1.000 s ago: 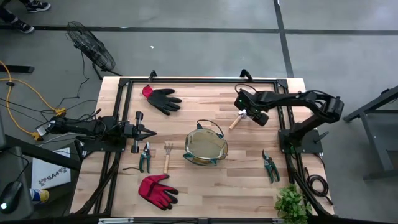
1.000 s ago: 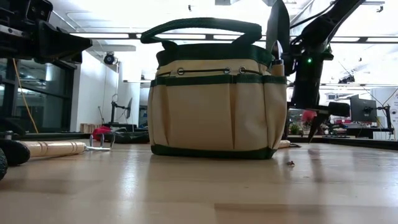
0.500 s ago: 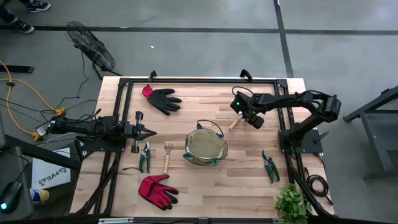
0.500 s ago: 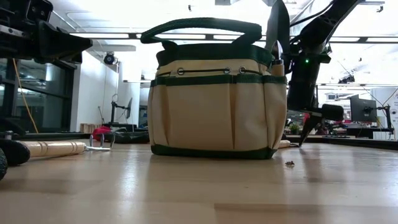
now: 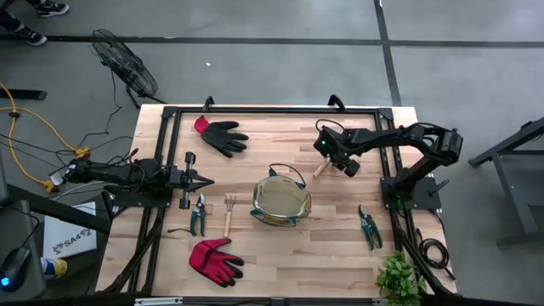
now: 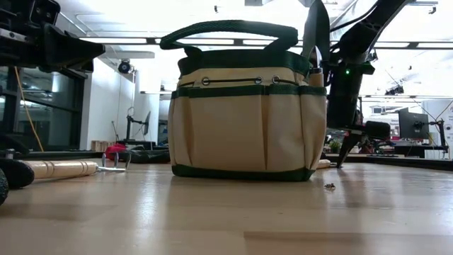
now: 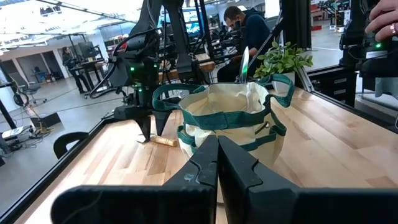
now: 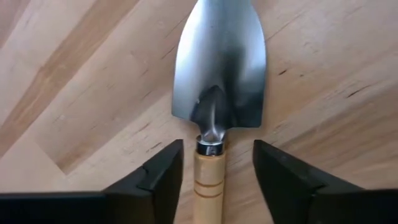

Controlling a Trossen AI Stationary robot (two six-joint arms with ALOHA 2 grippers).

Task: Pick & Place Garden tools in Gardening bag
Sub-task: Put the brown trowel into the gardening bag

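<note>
The right arm is extended over the table, its wrist bent downward; the right gripper (image 8: 214, 168) is held low with fingers (image 8: 155, 177) spread. The left arm is stretched level at the table's left edge, the left gripper (image 5: 206, 180) closed.

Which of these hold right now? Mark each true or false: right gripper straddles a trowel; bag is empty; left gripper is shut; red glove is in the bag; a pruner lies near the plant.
1. The right gripper straddles a trowel lying on the table: true, fingers open either side of the handle.
2. The bag is empty: false, a silver blade stands in it in the left wrist view.
3. The left gripper is shut: true.
4. The red glove is in the bag: false, it lies on the table.
5. A pruner lies near the plant: true.
</note>
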